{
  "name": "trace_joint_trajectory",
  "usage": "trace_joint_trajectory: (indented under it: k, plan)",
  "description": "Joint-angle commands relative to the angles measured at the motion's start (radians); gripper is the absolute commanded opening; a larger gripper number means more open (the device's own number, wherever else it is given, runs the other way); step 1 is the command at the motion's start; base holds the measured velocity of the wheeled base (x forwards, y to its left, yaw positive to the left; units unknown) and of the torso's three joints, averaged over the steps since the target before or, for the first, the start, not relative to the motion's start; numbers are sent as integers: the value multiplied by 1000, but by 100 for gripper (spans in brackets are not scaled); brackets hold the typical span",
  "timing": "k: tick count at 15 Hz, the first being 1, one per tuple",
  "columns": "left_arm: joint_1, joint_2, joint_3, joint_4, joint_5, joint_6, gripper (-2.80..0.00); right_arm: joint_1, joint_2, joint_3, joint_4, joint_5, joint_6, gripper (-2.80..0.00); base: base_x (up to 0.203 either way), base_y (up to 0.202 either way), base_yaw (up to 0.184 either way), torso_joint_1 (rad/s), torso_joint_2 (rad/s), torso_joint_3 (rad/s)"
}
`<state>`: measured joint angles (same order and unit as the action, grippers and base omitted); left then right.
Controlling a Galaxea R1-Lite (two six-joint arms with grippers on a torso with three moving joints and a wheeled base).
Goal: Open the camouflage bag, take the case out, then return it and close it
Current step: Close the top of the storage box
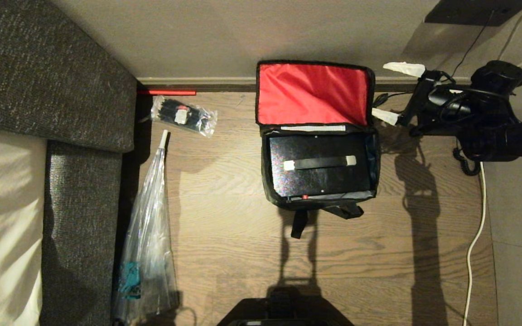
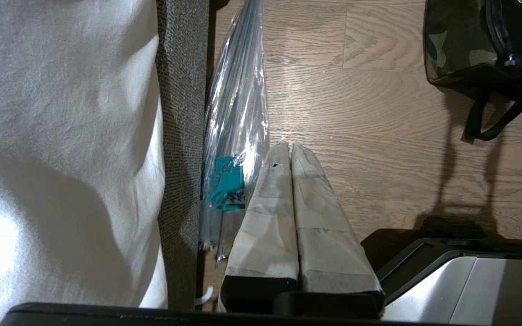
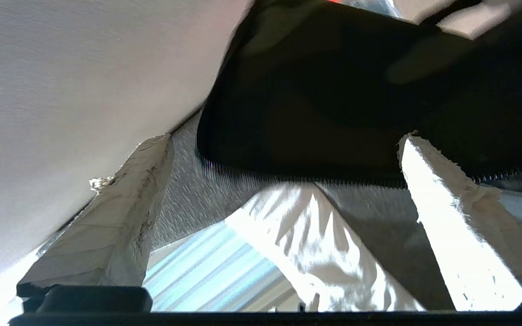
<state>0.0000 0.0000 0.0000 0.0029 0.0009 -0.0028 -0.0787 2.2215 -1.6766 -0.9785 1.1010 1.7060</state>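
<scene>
The camouflage bag (image 1: pixel 266 183) stands open on the wooden floor against the wall, its red inner lid (image 1: pixel 313 93) raised upright. The flat black case (image 1: pixel 320 170) lies inside it, a black strap with pale ends across its top. My right gripper (image 1: pixel 393 93) hovers just right of the raised lid, open, its white-wrapped fingers (image 1: pixel 403 69) pointing left at the lid's edge with nothing between them. In the right wrist view the lid's dark outer side (image 3: pixel 297 90) fills the space ahead of the right gripper (image 3: pixel 283 141). My left gripper (image 2: pixel 291 147) is parked high, shut and empty; the bag's camouflage corner (image 2: pixel 451 45) shows beyond it.
A clear packet of black ties (image 1: pixel 184 115) lies left of the bag near the wall. A folded transparent umbrella (image 1: pixel 147 235) runs along the grey sofa (image 1: pixel 52 90). A white cable (image 1: pixel 476 235) and a black coiled cord (image 1: pixel 465 164) lie at the right.
</scene>
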Motion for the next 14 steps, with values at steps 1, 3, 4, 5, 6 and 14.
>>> trace_joint_trajectory:
  k: [1,3,4,5,6,14]
  plan:
    - [0,0,2,0,1,0,-280,0,7,1,13,10,10,0,0,0,0,0,0,0]
    - [0,0,1,0,1,0,-280,2,21,-17,41,10,-21,0,0,0,0,0,0,0]
    - [0,0,2,0,1,0,-280,2,36,-23,43,9,-59,0,0,0,0,0,0,0]
    - [0,0,2,0,1,0,-280,2,53,-39,43,8,-96,0,0,0,0,0,0,0]
    - [0,0,0,0,1,0,-280,2,71,-61,45,7,-119,0,0,0,0,0,0,0]
    - [0,0,0,0,1,0,-280,7,210,-196,54,-6,-282,0,0,0,0,0,0,0]
